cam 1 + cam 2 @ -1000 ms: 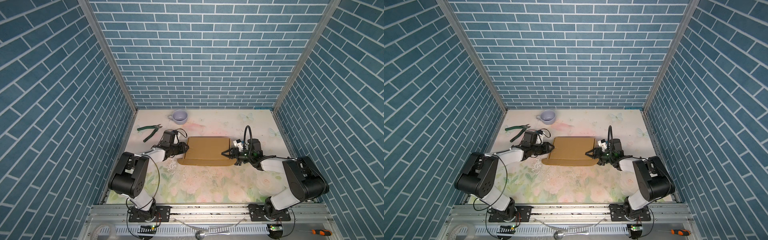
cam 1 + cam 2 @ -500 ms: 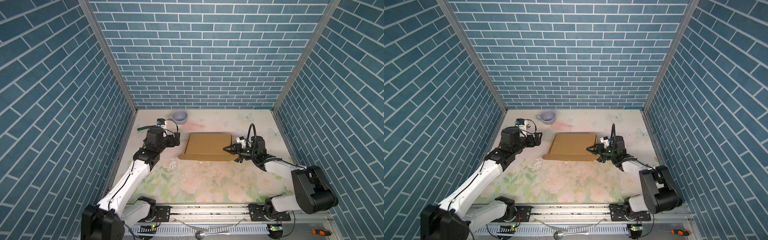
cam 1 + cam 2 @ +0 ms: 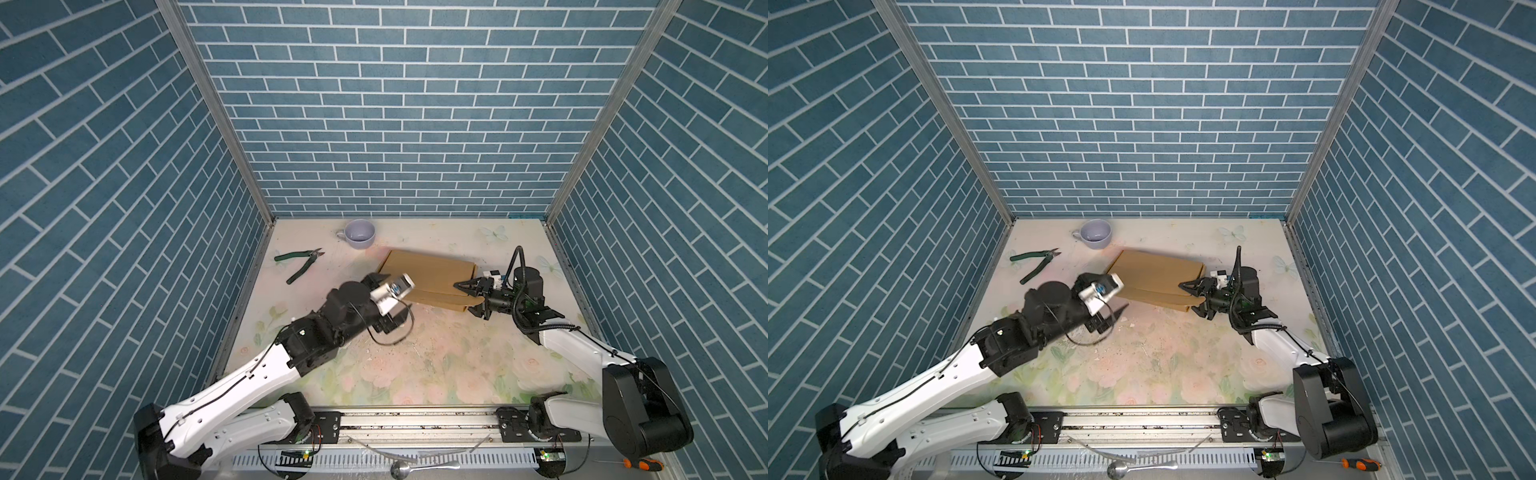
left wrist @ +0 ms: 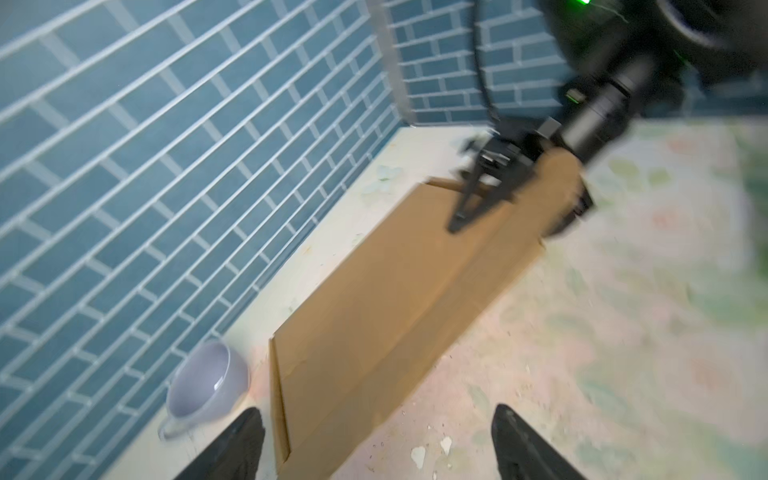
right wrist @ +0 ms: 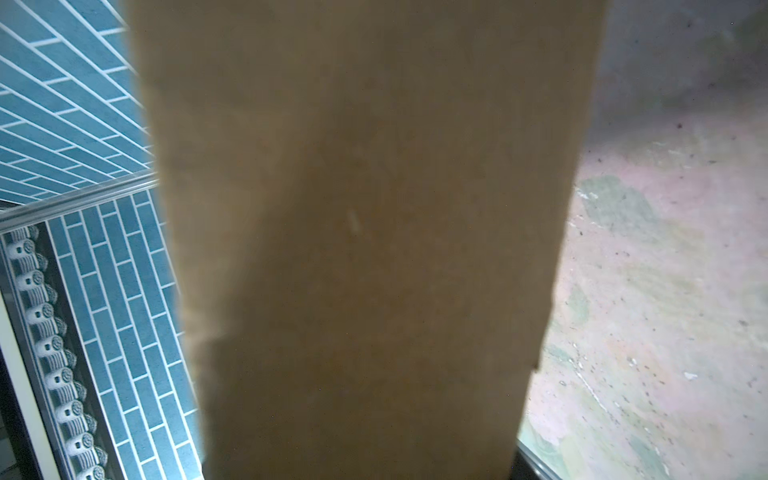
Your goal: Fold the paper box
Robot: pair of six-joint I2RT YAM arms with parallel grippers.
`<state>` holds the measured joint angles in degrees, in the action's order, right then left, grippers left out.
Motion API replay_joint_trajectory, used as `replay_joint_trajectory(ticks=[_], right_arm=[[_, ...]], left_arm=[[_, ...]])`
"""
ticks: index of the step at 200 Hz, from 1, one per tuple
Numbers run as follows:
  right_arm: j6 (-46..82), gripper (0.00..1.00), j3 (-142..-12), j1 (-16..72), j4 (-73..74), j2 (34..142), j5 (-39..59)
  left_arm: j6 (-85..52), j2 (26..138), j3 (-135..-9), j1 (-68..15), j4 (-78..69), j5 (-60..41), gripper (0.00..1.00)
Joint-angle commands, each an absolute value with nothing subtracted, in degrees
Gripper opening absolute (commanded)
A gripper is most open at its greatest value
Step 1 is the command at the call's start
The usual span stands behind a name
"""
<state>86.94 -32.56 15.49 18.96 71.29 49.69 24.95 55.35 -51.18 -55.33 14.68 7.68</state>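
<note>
Pinches the right end of the paper box (image 3: 428,272), held up mid-frame off the counter (image 3: 415,374), in the right hand (image 3: 469,296), likely to steady it, with the left hand (image 4: 377,419) spread wide near its left corner, probably readying for a flap.

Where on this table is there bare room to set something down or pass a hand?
Free: the front mat between both arms; the back right corner behind the paper box. Crowded: back left, where lilac cup and pliers sit near the box's end.

Lilac cup (image 3: 360,235), green-handled pliers (image 3: 308,259) nearby
</note>
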Motion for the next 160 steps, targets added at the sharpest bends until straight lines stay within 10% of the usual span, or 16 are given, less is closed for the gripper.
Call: replay_joint_trajectory(ticks=[1, 88, 160], right_arm=[[92.97, 0.4, -32.37, 15.29, 19.36, 68.98, 49.57], [95.52, 0.39, -30.95, 15.29, 15.17, 63.43, 52.96], [95.54, 0.38, -30.76, 15.47, 12.02, 60.65, 57.94]], left_arm=[[39.22, 58.98, -51.45, -59.69, 20.4, 16.44, 0.9], [58.31, 72.8, -48.52, -60.91, 3.4, 23.54, 0.96], [68.45, 77.27, -46.03, -58.89, -10.06, 24.25, 0.8]])
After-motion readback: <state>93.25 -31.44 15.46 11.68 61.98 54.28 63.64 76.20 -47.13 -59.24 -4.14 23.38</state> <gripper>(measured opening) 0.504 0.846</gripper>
